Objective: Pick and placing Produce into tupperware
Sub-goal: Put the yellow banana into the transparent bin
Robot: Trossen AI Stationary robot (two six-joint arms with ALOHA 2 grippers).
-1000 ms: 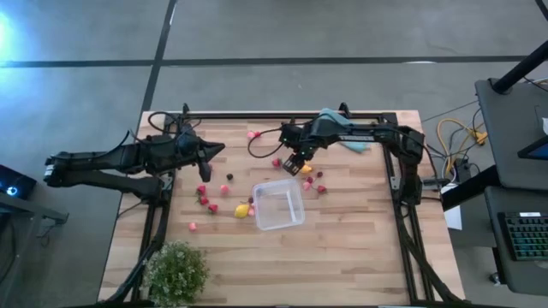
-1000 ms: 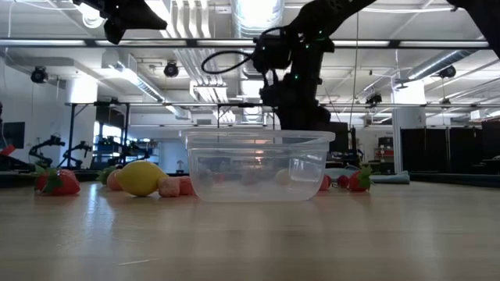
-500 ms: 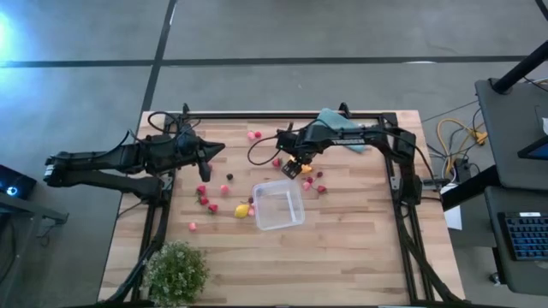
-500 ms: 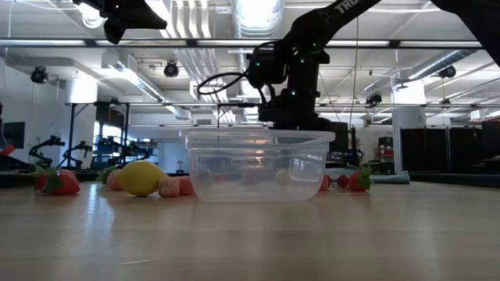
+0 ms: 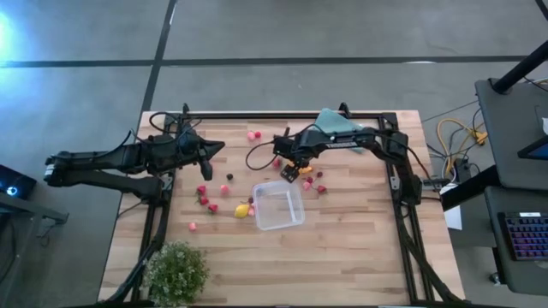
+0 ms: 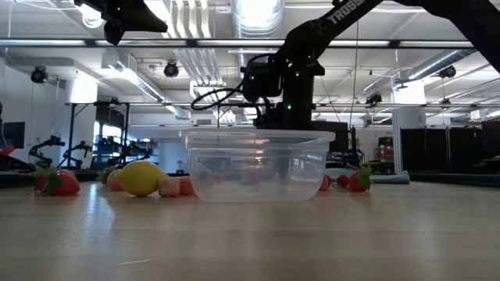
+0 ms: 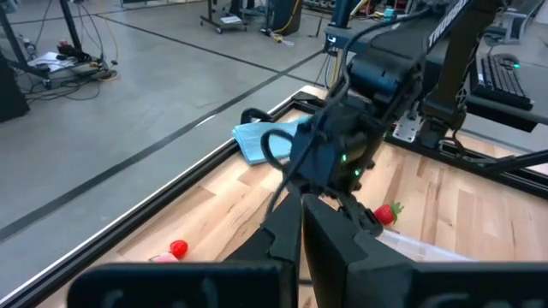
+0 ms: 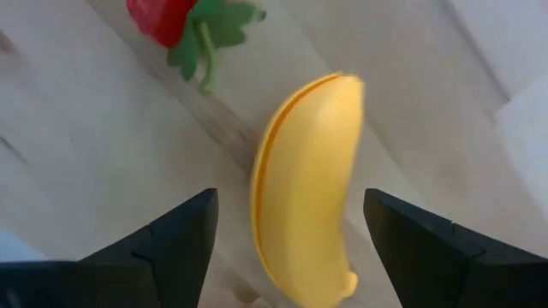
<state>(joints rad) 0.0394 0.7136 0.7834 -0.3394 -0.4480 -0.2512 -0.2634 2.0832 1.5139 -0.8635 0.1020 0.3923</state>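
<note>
The right gripper (image 8: 291,244) hangs over the banana (image 8: 306,180), its fingers (image 8: 175,239) released, one on each side. The banana lies on the bench (image 5: 342,231) at 1 o'clock from the tupperware (image 5: 277,205). Best to descend straight, then clench across its narrow middle. The left gripper (image 5: 216,149), fingers clenched, waits at 10 o'clock.

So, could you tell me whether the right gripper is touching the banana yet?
Apart. The right wrist view shows the right gripper open around the banana, with bare table visible between each finger and the fruit.

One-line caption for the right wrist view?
Open right gripper straddles a yellow banana on the wood, a strawberry beyond.
</note>
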